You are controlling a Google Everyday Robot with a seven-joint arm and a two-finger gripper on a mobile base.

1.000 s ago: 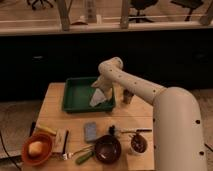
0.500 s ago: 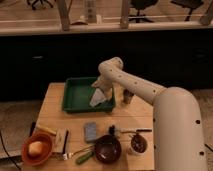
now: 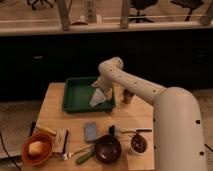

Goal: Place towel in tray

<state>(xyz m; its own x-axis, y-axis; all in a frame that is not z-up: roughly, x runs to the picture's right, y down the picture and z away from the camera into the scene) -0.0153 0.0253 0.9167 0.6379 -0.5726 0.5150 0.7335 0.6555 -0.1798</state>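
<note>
The dark green tray (image 3: pixel 76 95) lies at the back of the wooden table (image 3: pixel 55 119). The whitish-grey towel (image 3: pixel 98 98) sits in the tray's right half, bunched into a peak that points up. My gripper (image 3: pixel 102 86) hangs directly over that peak, at the end of the white arm that reaches in from the right. It stands open. I cannot tell whether the fingertips still touch the cloth.
An orange bowl (image 3: pixel 36 148) sits at the front left and a dark brown bowl (image 3: pixel 107 148) at the front middle. A small blue-grey rectangle (image 3: pixel 91 131) lies between bowl and tray. A cup (image 3: pixel 128 96) stands right of the tray, and a small pot (image 3: pixel 138 143) and utensils are at the front.
</note>
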